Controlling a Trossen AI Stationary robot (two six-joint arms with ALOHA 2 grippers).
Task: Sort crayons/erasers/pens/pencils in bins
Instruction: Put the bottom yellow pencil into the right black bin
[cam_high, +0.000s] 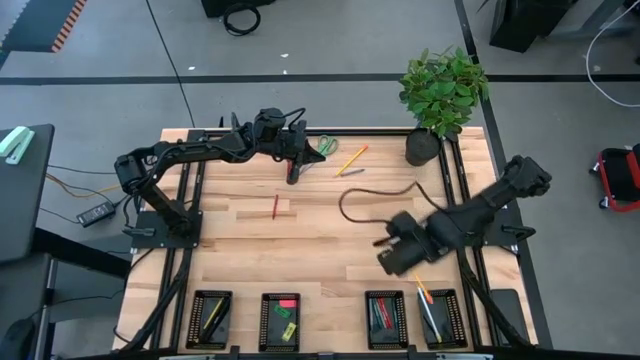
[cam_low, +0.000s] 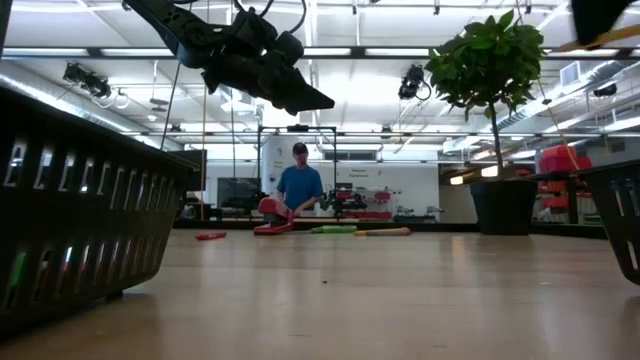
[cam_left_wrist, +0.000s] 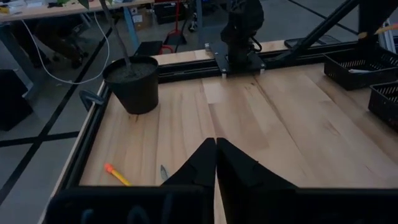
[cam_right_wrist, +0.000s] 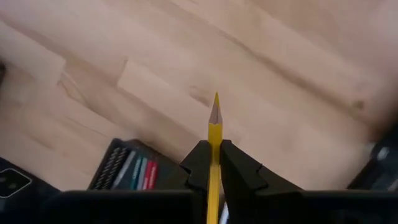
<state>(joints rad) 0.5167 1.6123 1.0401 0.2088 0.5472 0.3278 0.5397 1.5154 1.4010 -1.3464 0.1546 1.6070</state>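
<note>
My right gripper (cam_right_wrist: 214, 163) hangs over the near right part of the table (cam_high: 330, 235), shut on a yellow pencil (cam_right_wrist: 215, 127), just beyond the far end of a bin (cam_right_wrist: 127, 168) holding coloured sticks. Four black bins line the near edge (cam_high: 210, 318) (cam_high: 281, 320) (cam_high: 385, 318) (cam_high: 437, 318). My left gripper (cam_left_wrist: 215, 146) is shut on nothing above the far middle, by the green-handled scissors (cam_high: 326, 147). On the wood lie an orange-yellow pencil (cam_high: 352, 158), a dark pen (cam_high: 352, 172) and a red crayon (cam_high: 275, 207). My right gripper pinches the yellow pencil between its two fingers, close behind the sharpened end (cam_right_wrist: 215, 138). The fingers point steeply down and lie across the pencil. Its point (cam_right_wrist: 216, 104) sticks out sideways from the fingertips, clear of the table.
A potted plant (cam_high: 440, 95) stands at the far right corner, its pot (cam_left_wrist: 132, 84) near the loose pencil (cam_left_wrist: 117, 175). A black cable (cam_high: 375, 192) curls over the table's middle right. A dark red tool (cam_high: 292, 172) lies by the left gripper. A person (cam_low: 299, 185) stands beyond the table.
</note>
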